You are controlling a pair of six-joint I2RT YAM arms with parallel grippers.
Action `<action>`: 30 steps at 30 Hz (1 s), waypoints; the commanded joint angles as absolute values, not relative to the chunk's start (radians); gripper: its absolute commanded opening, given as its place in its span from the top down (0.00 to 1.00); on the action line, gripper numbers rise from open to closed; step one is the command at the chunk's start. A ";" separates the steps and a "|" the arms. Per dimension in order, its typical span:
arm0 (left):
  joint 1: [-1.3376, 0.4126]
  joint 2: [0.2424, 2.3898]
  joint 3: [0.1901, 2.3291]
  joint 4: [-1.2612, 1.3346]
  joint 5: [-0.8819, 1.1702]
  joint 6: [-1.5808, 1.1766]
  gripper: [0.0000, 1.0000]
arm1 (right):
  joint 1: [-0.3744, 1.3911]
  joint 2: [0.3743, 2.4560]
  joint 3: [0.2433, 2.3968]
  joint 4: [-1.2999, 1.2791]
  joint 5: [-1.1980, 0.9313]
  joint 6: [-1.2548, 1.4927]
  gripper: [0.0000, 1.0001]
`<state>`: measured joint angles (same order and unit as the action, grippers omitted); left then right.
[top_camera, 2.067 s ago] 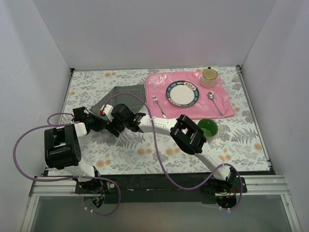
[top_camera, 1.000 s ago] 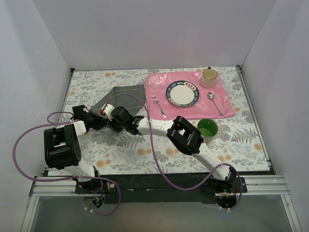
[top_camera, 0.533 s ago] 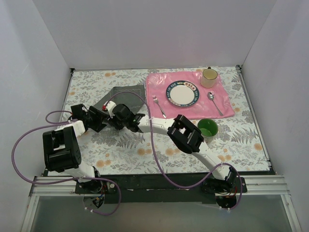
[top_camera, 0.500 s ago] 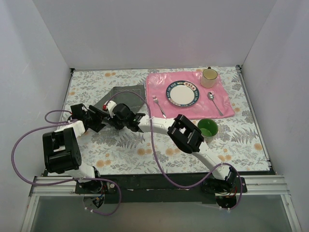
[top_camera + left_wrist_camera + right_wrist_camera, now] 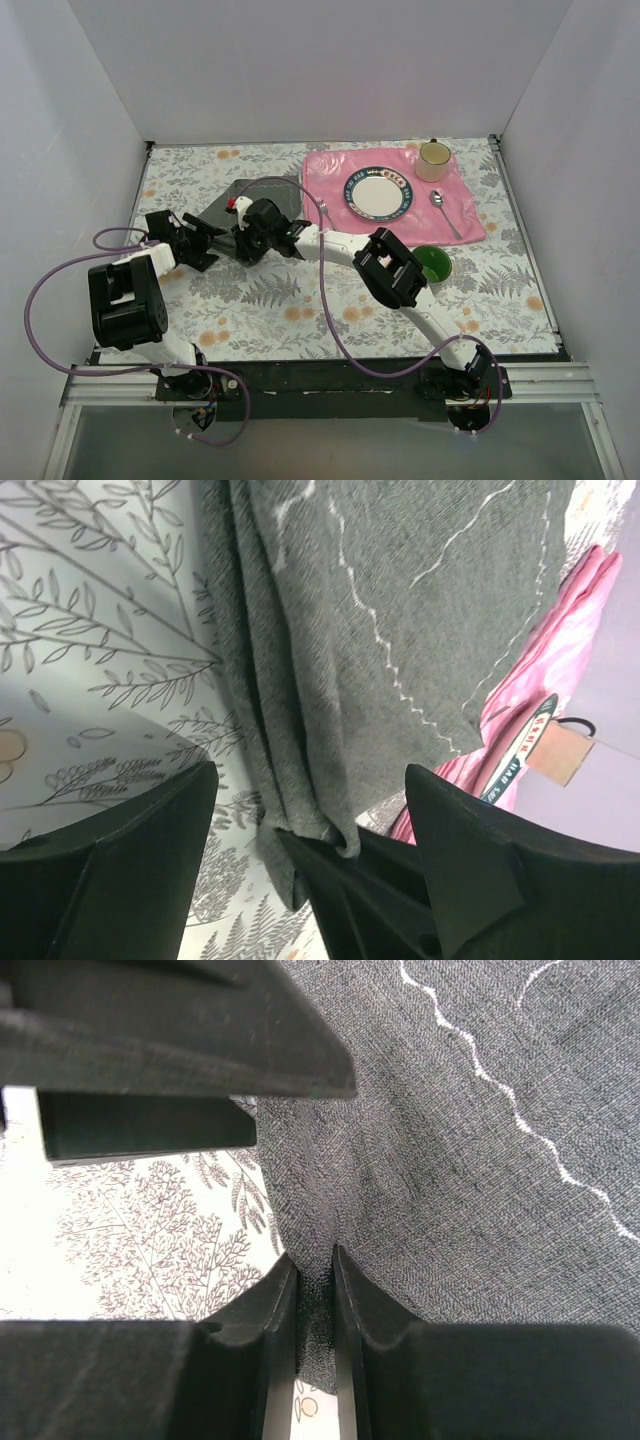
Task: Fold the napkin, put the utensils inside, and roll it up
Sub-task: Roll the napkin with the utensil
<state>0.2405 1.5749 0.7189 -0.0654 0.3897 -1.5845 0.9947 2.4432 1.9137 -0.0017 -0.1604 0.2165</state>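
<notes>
Left gripper (image 5: pixel 310 780) is spread wide open, nothing between its fingers. Right gripper (image 5: pixel 315 1272) sits just off its tips, jaws nearly closed and pinching a fold of napkin (image 5: pixel 480 1160).

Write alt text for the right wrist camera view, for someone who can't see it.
The right gripper pinches a raised fold of the dark grey napkin, its two black fingers nearly together. White wavy stitching crosses the cloth, and the fern-printed table cover shows at left.

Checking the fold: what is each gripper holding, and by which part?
The right gripper pinches the napkin by a bunched fold at its edge. The left gripper holds nothing, its fingers spread open.
</notes>
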 commanded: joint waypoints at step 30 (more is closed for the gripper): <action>0.244 1.618 0.723 -0.081 0.403 -1.569 0.92 | 1.123 2.451 2.068 -0.189 0.116 -0.155 0.29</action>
